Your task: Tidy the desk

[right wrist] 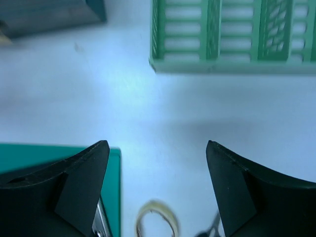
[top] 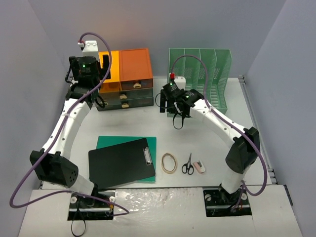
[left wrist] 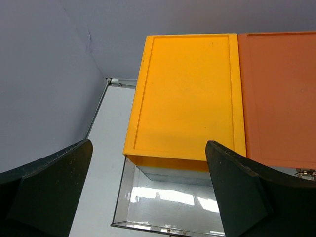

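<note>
Left end effector (left wrist: 149, 145) spread wide and empty over the drawer unit (left wrist: 187, 94); right end effector (right wrist: 158, 148) open and empty above the counter (right wrist: 163, 108).

Top view: the white counter fills the walled bay, with the drawer unit and a green file rack (top: 202, 74) at the back. A black clipboard (top: 121, 163) on a green mat (top: 106, 143), a roll of tape, scissors (top: 187, 164) and a small pink-and-white item (top: 199, 167) lie loose near the front, so most of the sorting looks undone. Left wrist view: shows what the arm hides from above, a clear drawer (left wrist: 168, 202) pulled out under the yellow top, seemingly empty. Right wrist view: nothing between the fingers, bare counter below, with the file rack's foot, the green mat's corner and the roll of tape at the edges.
</note>
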